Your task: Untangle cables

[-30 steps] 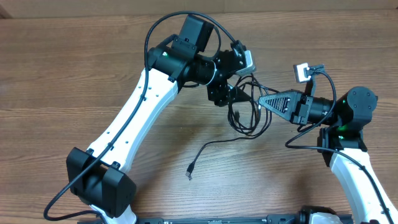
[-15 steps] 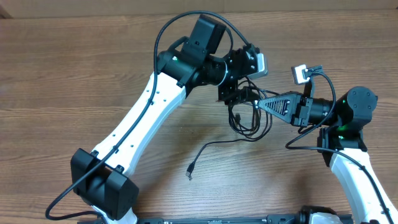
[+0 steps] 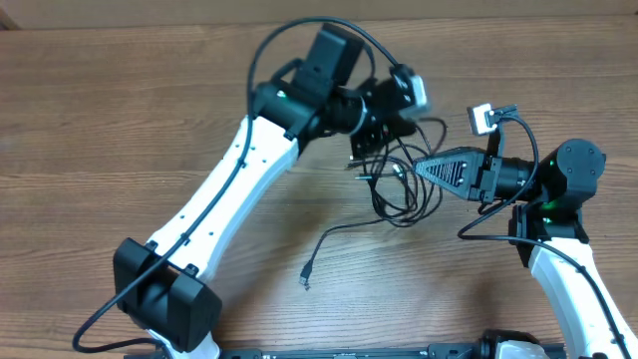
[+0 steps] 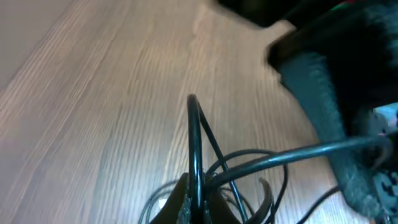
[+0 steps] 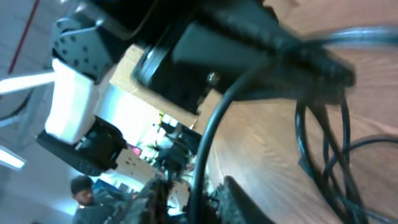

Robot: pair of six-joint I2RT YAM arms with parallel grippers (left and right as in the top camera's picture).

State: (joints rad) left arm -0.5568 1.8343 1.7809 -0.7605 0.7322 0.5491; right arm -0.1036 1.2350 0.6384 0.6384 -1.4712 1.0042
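Separation step: left pincer (image 4: 198, 202) clamped on a loop of the cables (image 3: 399, 189), hanging bundled above the bench (image 3: 120, 120); right pincer (image 3: 424, 166) slightly apart around one strand (view blurred). The next move probably calls for drawing that loop clear without tightening knots.

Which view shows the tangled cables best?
Overhead: the whole bundle of cables and the loose plug end are visible. Left wrist shows few strands in the left claw; right wrist, blurred loops.

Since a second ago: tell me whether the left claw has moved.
Yes. Overhead, the left claw, shut on the cables, has shifted rightward and up-picture, away from the loose plug end lying unmoved on the table.
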